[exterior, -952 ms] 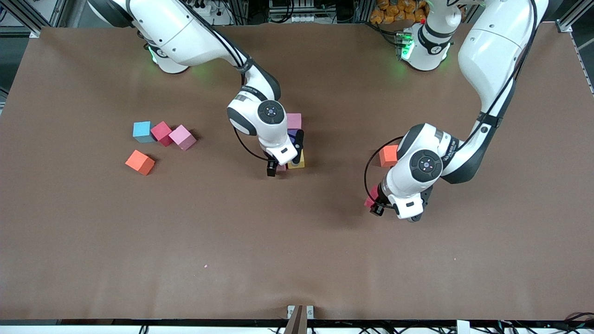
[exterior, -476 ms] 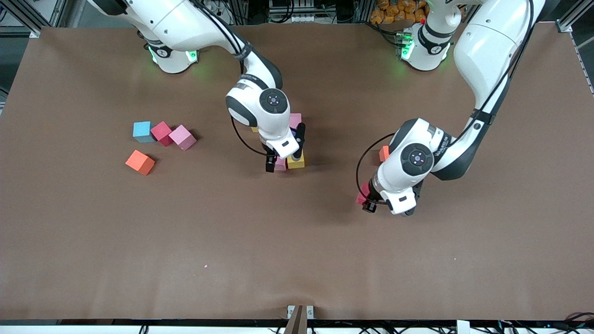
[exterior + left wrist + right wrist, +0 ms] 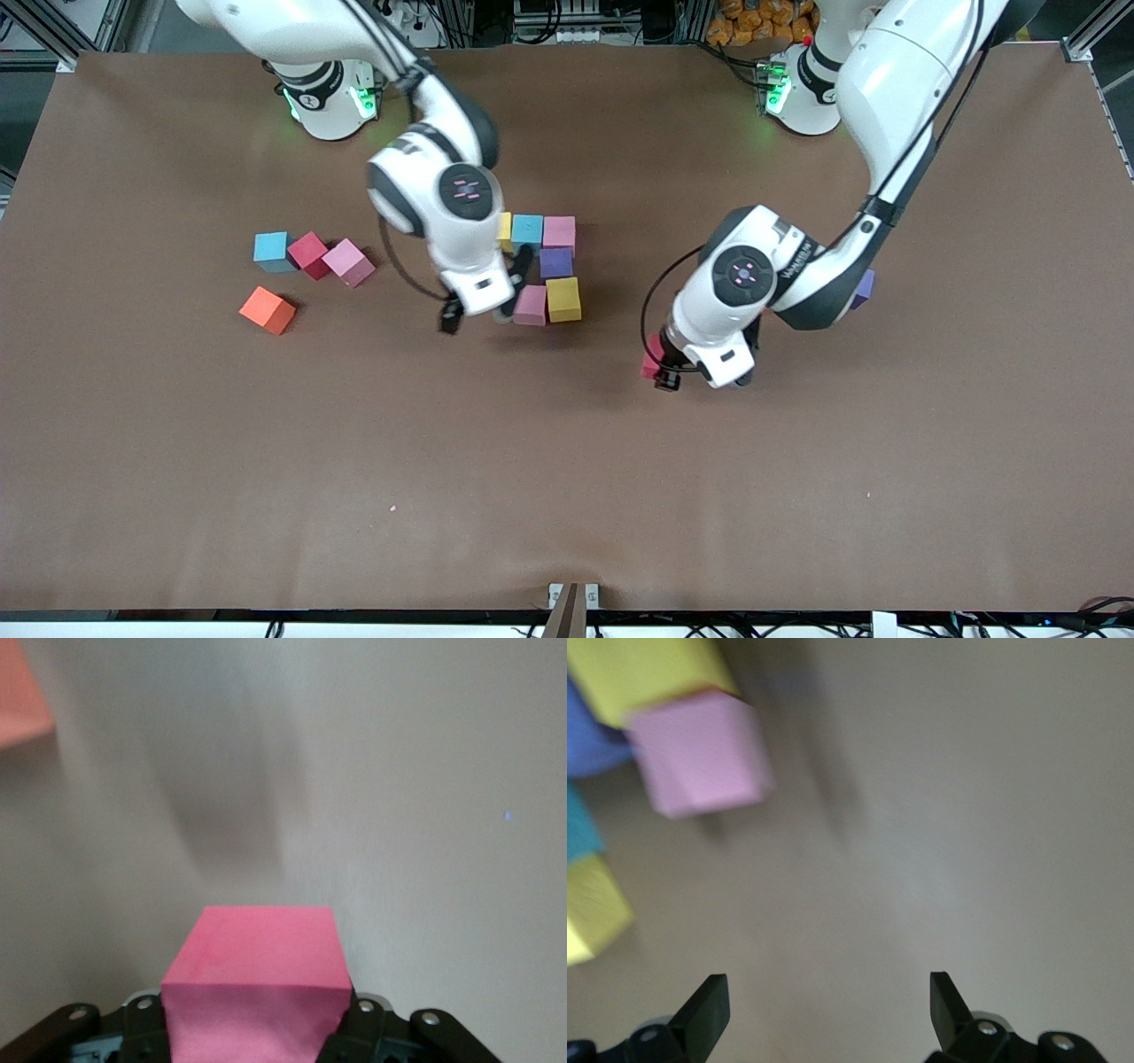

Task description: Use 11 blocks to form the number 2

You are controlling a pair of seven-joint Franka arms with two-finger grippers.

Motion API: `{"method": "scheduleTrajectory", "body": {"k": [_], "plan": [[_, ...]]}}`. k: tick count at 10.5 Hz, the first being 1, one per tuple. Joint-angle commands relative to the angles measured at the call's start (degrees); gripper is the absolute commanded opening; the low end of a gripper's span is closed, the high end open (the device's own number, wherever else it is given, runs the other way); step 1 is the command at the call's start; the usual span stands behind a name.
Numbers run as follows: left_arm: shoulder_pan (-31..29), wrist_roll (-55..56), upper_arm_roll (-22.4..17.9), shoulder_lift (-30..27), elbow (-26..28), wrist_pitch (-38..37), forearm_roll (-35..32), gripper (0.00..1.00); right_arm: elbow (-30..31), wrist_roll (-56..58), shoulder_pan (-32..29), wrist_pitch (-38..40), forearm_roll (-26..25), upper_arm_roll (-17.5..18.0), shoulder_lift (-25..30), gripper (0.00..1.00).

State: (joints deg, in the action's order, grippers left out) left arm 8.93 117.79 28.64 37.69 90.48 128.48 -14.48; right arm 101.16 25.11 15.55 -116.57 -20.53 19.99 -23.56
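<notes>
Brown table (image 3: 567,461): seen from the front, it carries every cube but the one in the left gripper.
Left gripper (image 3: 660,368): up in the air over bare table toward the left arm's end, clenched on a red cube (image 3: 653,357) that peeks out beside the fingers.
Right gripper (image 3: 478,317): fingers spread and holding nothing, just beside the pink cube (image 3: 531,305) at the cluster's near edge.
Cluster beside the right gripper: yellow cube (image 3: 563,299) touching the pink one; purple cube (image 3: 555,262) above it in the picture; then a row of a second pink cube (image 3: 559,232), a blue cube (image 3: 527,230) and a yellow cube edge (image 3: 505,231) half hidden by the arm.
Loose group toward the right arm's end: blue cube (image 3: 271,251), red cube (image 3: 309,254), pink cube (image 3: 348,262) touching in a line, orange cube (image 3: 267,310) nearer the camera, apart.
Purple corner (image 3: 865,287): probably another cube, mostly hidden by the left arm.

Left wrist view: the red cube (image 3: 257,988) fills the space between the fingers; an orange cube (image 3: 22,695) shows at the frame's edge.

Right wrist view: gripper (image 3: 828,1010) parted over bare table, with the pink cube (image 3: 700,753), yellow cube (image 3: 651,673), purple cube (image 3: 589,735), blue cube (image 3: 580,828) and another yellow cube (image 3: 594,908) ahead, blurred.
</notes>
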Motion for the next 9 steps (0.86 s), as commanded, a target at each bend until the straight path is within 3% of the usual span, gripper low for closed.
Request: {"method": "scheduleTrajectory", "body": {"k": [1, 4, 7, 9], "plan": [[4.41, 8.47, -0.43, -0.34, -0.22, -0.33, 0.24, 0.51, 2.38, 0.28, -7.35, 0.47, 0.84, 0.67, 5.61, 1.0], [12.15, 17.27, -1.57, 3.69, -6.26, -0.33, 0.24, 0.51, 6.66, 7.57, -16.3, -1.87, 0.93, -3.19, 8.16, 1.0], [20.05, 24.83, -4.89, 6.86, -12.32, -0.33, 0.5, 0.51, 19.92, 7.93, -22.83, -14.45, 1.1, -3.02, 12.55, 1.0], [25.15, 25.91, -7.54, 10.19, -16.81, -0.33, 1.38, 0.51, 24.41, 9.41, -25.29, -14.73, 11.15, -2.85, 15.63, 1.0]]}}
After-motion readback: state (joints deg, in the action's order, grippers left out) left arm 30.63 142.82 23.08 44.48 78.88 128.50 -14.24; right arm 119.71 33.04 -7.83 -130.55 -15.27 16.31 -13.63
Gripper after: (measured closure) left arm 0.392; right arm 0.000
